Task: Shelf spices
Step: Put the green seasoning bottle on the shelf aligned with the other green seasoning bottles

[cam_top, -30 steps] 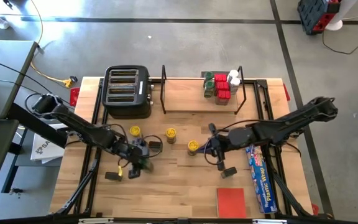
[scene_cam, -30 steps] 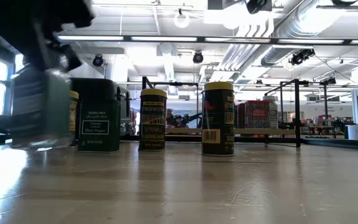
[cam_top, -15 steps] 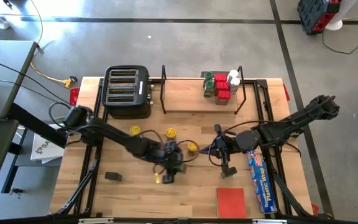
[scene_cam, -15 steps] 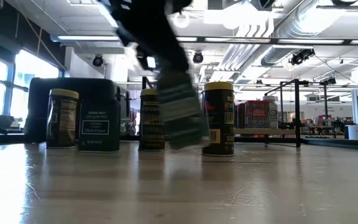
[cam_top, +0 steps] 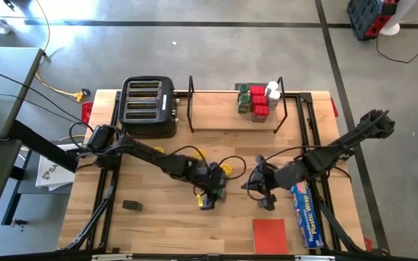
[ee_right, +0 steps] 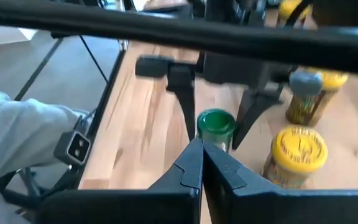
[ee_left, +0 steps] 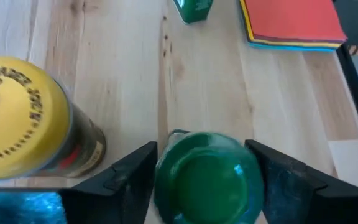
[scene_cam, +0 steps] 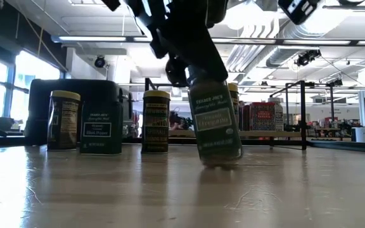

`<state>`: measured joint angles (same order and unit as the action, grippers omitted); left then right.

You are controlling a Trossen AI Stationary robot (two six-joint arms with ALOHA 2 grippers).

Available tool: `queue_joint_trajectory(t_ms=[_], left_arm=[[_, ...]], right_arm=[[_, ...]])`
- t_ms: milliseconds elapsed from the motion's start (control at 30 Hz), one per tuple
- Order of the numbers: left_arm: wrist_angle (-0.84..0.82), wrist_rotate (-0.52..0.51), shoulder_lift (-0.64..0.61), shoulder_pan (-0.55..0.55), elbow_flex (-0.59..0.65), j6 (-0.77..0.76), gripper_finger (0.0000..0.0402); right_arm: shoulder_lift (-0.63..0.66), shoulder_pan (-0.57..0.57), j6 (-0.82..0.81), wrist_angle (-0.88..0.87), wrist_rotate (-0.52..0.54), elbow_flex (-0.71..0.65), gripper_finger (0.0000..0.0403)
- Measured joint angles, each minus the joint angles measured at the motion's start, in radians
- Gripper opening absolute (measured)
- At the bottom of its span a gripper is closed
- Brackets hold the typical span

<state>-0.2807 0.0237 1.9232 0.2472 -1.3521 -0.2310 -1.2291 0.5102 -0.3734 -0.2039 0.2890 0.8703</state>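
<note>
A green-lidded spice jar point(scene_cam: 215, 123) with a green label is tilted, lid up, mid-surface between the spread fingers of the left gripper point(cam_top: 210, 194). The right gripper point(cam_top: 265, 193), just beside it, has its fingers pressed together. Farther back, the shelf point(cam_top: 216, 109) holds red tins and jars point(cam_top: 258, 99) clustered at its right end.

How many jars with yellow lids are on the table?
3. The first jar stands near the toaster, the second jar sits farther along in the middle, and the third jar is right beside the green-lid jar. More could be hidden.
</note>
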Motion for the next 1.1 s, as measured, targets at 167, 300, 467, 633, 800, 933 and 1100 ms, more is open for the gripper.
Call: queue_joint_trajectory(t_ms=[167, 300, 467, 633, 800, 933, 1100], left_arm=[[0.005, 0.086, 0.000, -0.020, 0.000, 0.000, 0.0277], [-0.004, 0.113, -0.013, -0.025, 0.000, -0.003, 0.0298], [-0.021, 0.074, -0.109, -0.006, 0.000, -0.003, 0.0301], [-0.201, -0.149, -0.249, 0.050, -0.001, -0.001, 0.0301], [-0.375, -0.455, -0.371, 0.122, 0.062, -0.068, 0.0301], [-0.396, -0.555, -0.474, 0.169, 0.172, -0.219, 0.0301], [-0.367, -0.608, -0.560, 0.226, 0.313, -0.379, 0.0301]], right_arm=[[-0.035, 0.008, -0.059, -0.040, -0.027, 0.000, 0.0017], [-0.079, 0.008, -0.073, -0.029, -0.036, 0.000, 0.0063], [-0.168, 0.008, -0.054, 0.055, -0.011, 0.000, 0.0135], [-0.297, 0.008, 0.039, 0.264, -0.036, 0.000, 0.0196], [-0.381, 0.023, 0.086, 0.335, 0.051, 0.040, 0.0245], [-0.442, 0.044, 0.131, 0.303, 0.203, 0.130, 0.0259], [-0.540, 0.050, 0.086, 0.201, 0.342, 0.249, 0.0260]])
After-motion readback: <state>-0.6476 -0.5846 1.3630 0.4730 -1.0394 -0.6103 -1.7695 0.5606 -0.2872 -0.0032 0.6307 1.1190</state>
